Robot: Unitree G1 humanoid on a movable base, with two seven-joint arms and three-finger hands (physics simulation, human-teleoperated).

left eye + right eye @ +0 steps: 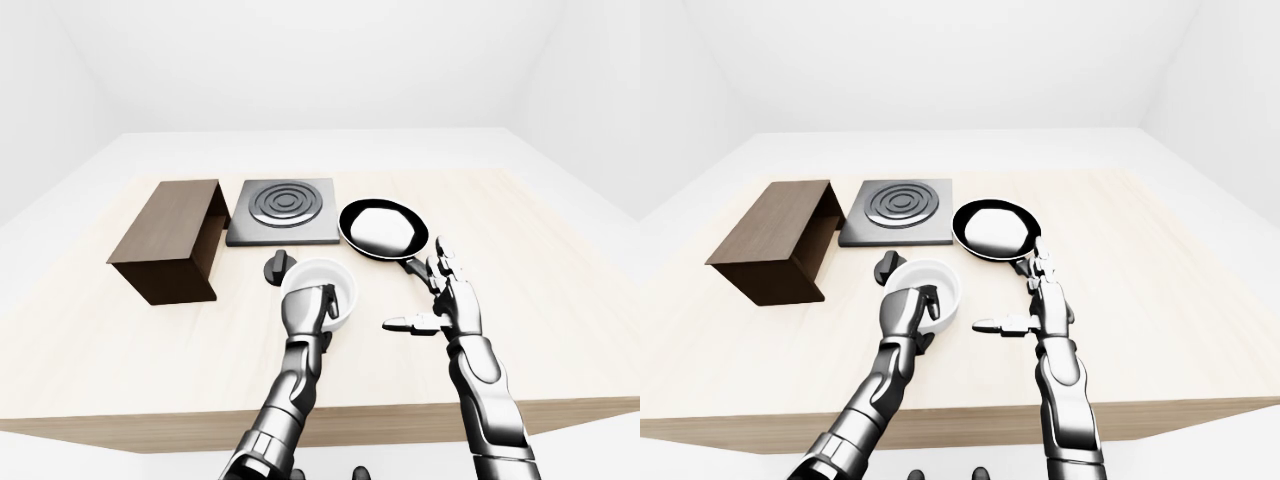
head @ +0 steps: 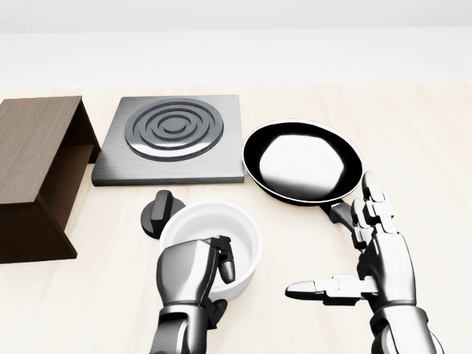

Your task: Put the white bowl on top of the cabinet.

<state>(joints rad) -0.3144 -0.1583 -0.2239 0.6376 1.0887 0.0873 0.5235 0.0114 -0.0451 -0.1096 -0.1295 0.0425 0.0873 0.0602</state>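
Note:
The white bowl (image 2: pixel 214 228) is held just off the wooden table, at the bottom middle of the head view. My left hand (image 2: pixel 198 271) is shut on its near rim, fingers curled over the edge into the bowl. The dark wooden cabinet (image 2: pixel 33 173) stands at the left, its open side facing right; its flat top (image 1: pixel 170 218) is bare. My right hand (image 2: pixel 361 258) hovers open at the lower right, fingers up and thumb pointing left, holding nothing.
A square stove plate (image 2: pixel 171 136) with a ringed burner lies at the upper middle. A black frying pan (image 2: pixel 302 160) sits right of it, its handle running toward my right hand. A small black knob (image 2: pixel 157 212) lies just above-left of the bowl.

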